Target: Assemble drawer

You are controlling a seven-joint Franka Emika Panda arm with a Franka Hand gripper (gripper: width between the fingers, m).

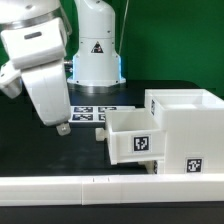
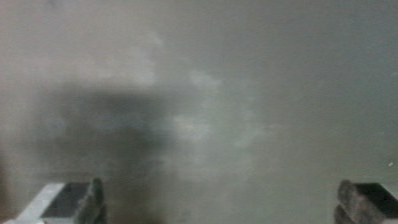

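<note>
Exterior view first: the gripper (image 1: 62, 127) hangs at the end of the white arm on the exterior view's left, its tip close above the black table (image 1: 30, 150), and from this side the two fingers overlap, so the spread between them cannot be judged here. Away from the fingers toward the exterior view's right sits the drawer: a big hollow housing (image 1: 190, 135) with an open top and, pushed partway into its near-left face, a small tray (image 1: 133, 137) that juts out toward the fingers. A small knob-like piece (image 1: 100, 131) sits at the tray's outer end, between the tray and the fingertips, apart from them. The tray's front carries a black-and-white square tag (image 1: 142, 143), and the housing's front carries another tag lower down; these patterns hold no readable writing. Behind the fingers, flat on the table, lies the marker board (image 1: 85, 113) with several square tags. The arm's base (image 1: 95, 60) at the back shows a dark triangular warning sign, too small to read. A long low white rail (image 1: 100, 185) runs across the foreground, nearer the camera than the fingers. Wrist view: the two fingertips (image 2: 71, 200) stand wide apart with nothing between them, over a blurred grey surface that shows no label or lettering.
</note>
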